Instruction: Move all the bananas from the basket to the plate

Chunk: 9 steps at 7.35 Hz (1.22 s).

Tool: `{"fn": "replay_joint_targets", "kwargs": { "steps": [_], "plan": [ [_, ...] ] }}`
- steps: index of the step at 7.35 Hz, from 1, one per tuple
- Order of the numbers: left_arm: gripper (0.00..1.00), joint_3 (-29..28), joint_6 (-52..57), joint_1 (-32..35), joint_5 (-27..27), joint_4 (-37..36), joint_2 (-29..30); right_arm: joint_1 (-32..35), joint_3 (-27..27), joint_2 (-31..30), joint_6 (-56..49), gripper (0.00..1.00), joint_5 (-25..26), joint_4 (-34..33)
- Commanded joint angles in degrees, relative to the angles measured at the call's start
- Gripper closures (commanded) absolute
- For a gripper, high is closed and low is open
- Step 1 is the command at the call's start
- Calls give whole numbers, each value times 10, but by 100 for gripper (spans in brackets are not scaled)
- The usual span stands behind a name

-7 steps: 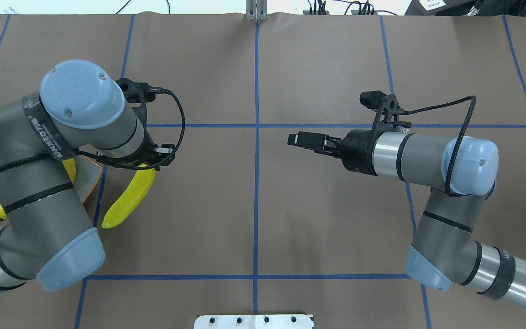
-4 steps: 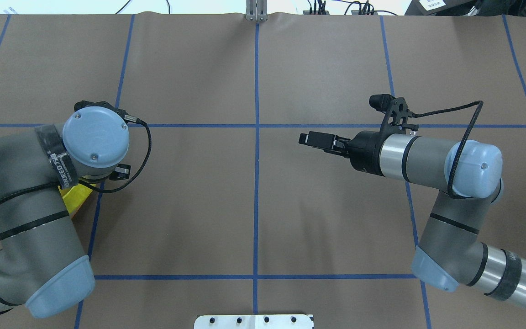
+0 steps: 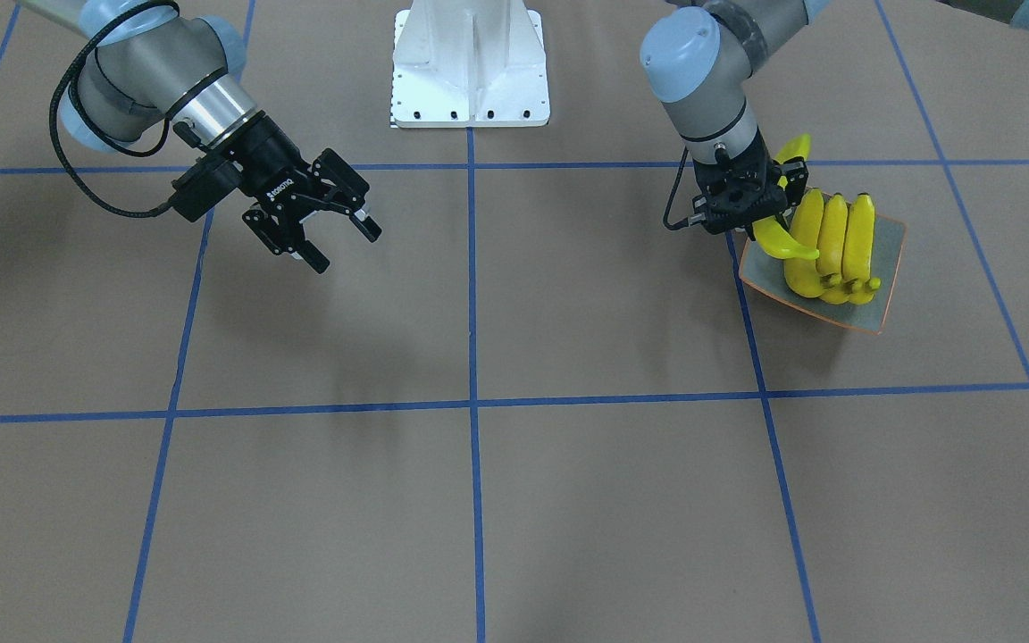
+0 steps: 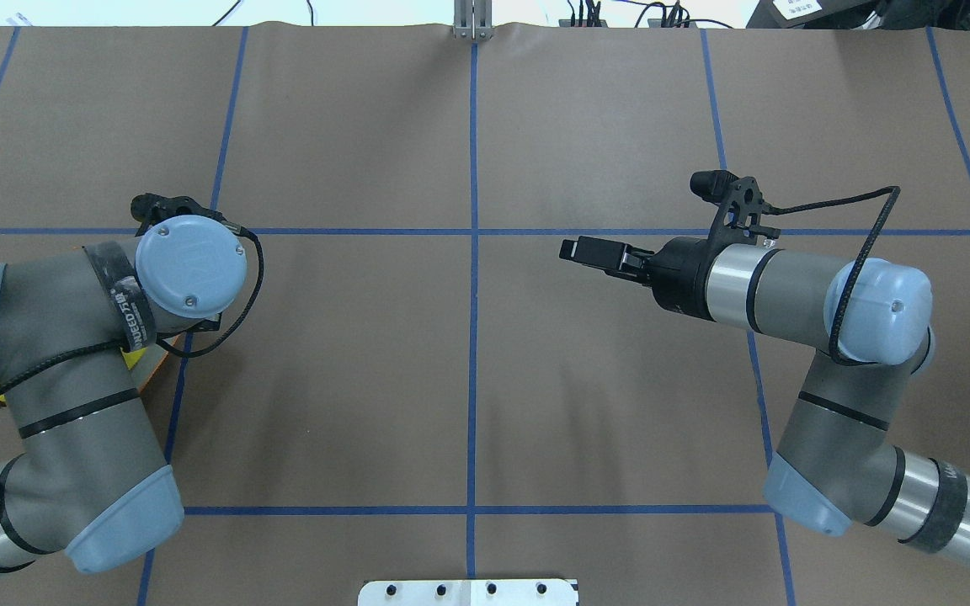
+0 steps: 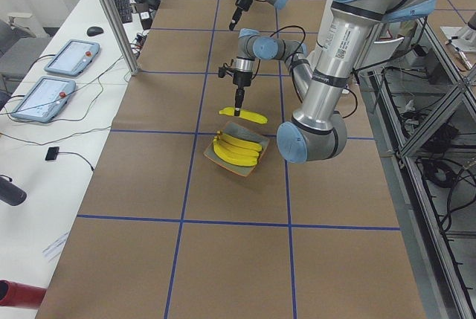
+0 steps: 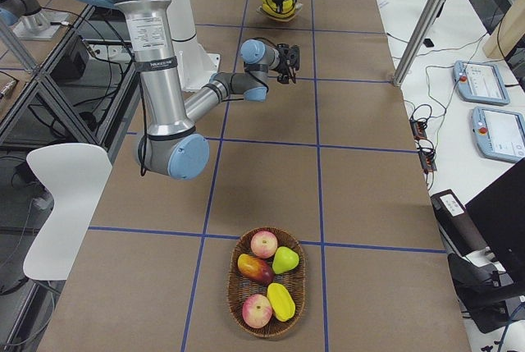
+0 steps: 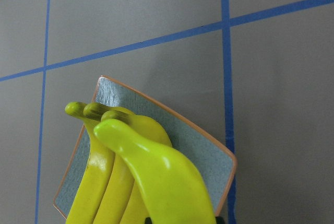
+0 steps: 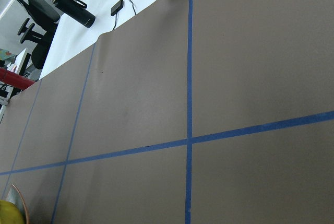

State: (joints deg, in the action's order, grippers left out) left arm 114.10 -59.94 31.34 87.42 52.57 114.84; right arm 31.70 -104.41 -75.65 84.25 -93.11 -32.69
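Over plate (image 3: 891, 257) rim | left tool (image 3: 754, 214) clamped on fourth banana (image 3: 782, 243), held above three plated bananas (image 3: 836, 237), I judge for release alongside | right tool (image 3: 345, 248) spread apart, empty, parked over central surface (image 3: 568, 295), clear of it.

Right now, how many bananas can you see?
4 bananas: three lie side by side on the plate; the left gripper holds the fourth banana above it. None in the basket.

Overhead, the left arm (image 4: 72, 362) hides most of the plate (image 4: 157, 368) and the bananas (image 4: 131, 358) on it
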Motion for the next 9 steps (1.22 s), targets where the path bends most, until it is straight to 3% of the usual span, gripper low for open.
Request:
{"fn": "replay_joint_targets", "kwargs": {
  "steps": [1, 8, 9],
  "plan": [
    [100, -14, 0, 0, -2, 0, 0, 1, 0, 0, 0, 0, 0, 0],
    [100, -62, 0, -1, -1, 3, -14, 0, 4, 1, 0, 0, -1, 1],
    [94, -71, 0, -2, -1, 3, -14, 1, 4, 1, 0, 0, -1, 1]
  ]
}}
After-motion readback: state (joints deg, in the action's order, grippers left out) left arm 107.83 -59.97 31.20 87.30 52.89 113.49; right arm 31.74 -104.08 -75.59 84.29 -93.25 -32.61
